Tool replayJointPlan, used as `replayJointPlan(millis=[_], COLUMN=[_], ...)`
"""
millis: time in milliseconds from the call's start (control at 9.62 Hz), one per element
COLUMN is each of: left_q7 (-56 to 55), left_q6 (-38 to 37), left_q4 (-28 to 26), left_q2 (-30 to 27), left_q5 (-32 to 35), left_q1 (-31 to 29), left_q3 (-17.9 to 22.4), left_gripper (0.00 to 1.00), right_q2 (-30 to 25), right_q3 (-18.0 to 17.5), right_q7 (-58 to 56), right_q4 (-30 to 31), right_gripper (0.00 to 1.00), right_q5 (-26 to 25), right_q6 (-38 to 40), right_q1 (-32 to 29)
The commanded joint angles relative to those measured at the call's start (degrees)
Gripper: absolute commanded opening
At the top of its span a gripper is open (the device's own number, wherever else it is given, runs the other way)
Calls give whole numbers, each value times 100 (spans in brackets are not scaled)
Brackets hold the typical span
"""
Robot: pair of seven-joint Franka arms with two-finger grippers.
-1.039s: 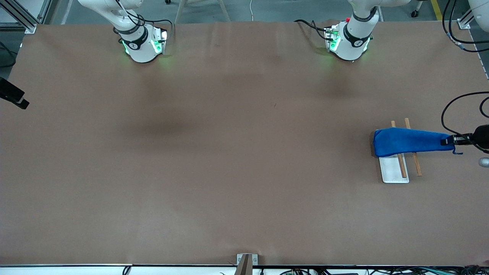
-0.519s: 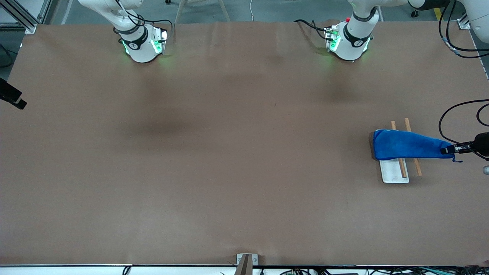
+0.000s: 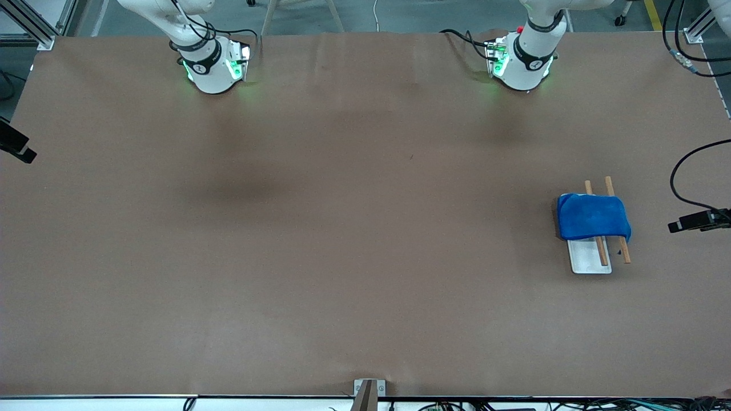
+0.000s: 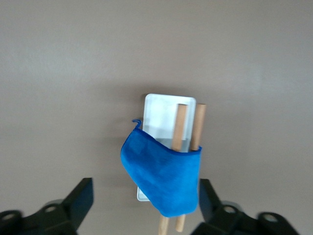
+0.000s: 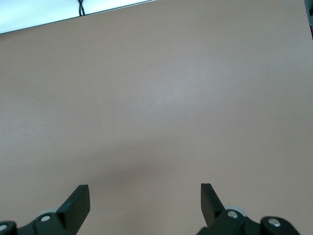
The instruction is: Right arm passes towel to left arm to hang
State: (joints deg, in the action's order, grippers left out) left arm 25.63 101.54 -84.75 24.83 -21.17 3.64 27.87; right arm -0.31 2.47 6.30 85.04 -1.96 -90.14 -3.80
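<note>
The bright blue towel (image 3: 593,218) hangs folded over two wooden rods (image 3: 623,250) that run above a white flat tray (image 3: 588,260) near the left arm's end of the table. My left gripper (image 3: 675,227) is open and empty, toward the table's end. In the left wrist view the towel (image 4: 164,178) drapes over the rods (image 4: 180,127) and tray (image 4: 161,105), between my open left gripper's (image 4: 145,196) fingers but farther off. My right gripper (image 5: 144,193) is open and empty over bare table at the right arm's end (image 3: 24,153).
The brown table (image 3: 342,228) holds nothing else. Both arm bases (image 3: 211,65) stand along the edge farthest from the front camera. Black cables (image 3: 685,177) loop by the left gripper. A small bracket (image 3: 368,388) sits at the nearest edge.
The left gripper opened and let go of the towel's stretched end, which dropped over the rods. The gripper drew back toward the table's end. The right arm barely moved.
</note>
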Motion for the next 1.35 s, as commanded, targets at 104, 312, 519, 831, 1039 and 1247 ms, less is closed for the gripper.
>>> replayJointPlan(millis=[104,312,519,831,1039,1247], left_q7=[-872,-1977,-2158,-2229,-2220,-2238], left_q6=[16,-37,-352,-791,-925,-1118], left_q4=[-620,-1050,-1035,-642,-359,-200], left_q2=[-1169,-1847,-2191,-2448,-2412,-2430], left_q5=[1198,1633,1633,1651,1816,2003], left_q1=[84,5,13,5,5,48], left_q3=[-1184,-2019,-2399,-2585,-2603,-2646], left_gripper=[100,100,100,100,100,100], right_q2=[-48,-48,-66,-57,-57,-57], right_q3=[-81,-54,-45,-36,-106,-107], right_q7=[-294,-314,-305,-314,-322,-331], right_q4=[57,57,57,66,83,92], right_gripper=[100,100,100,100,100,100], right_q5=[-15,-6,-15,-24,-15,-15], right_q6=[-39,-30,-13,-30,-48,-30], right_q1=[-103,-95,-24,-68,-269,-288])
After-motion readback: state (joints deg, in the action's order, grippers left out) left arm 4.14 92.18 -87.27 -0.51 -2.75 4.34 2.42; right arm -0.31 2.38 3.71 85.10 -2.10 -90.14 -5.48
